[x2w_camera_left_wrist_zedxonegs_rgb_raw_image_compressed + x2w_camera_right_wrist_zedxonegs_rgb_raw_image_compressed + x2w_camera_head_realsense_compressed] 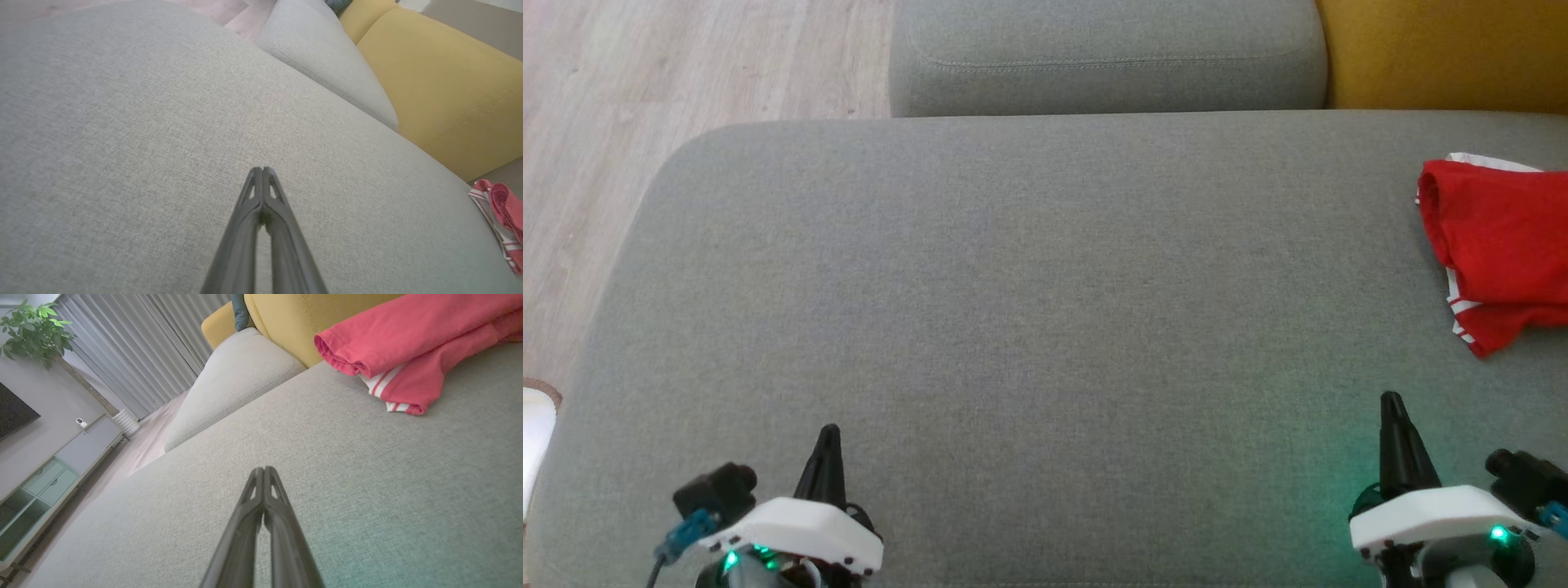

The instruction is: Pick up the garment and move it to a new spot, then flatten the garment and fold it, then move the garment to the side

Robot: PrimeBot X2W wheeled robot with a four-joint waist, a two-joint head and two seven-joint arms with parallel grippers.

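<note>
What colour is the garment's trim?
White with red stripes, on the red garment; clearest in the right wrist view.

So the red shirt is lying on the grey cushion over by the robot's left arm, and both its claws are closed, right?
Not quite. The head view shows the red shirt lying on the grey cushion over by the right gripper, not the left gripper. Both claws are indeed closed.

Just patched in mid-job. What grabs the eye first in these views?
The red garment with white stripes lies bunched at the right edge of the grey seat. Behind it sits a yellow cushion. The left gripper and right gripper are shut and empty at the seat's near edge.
</note>
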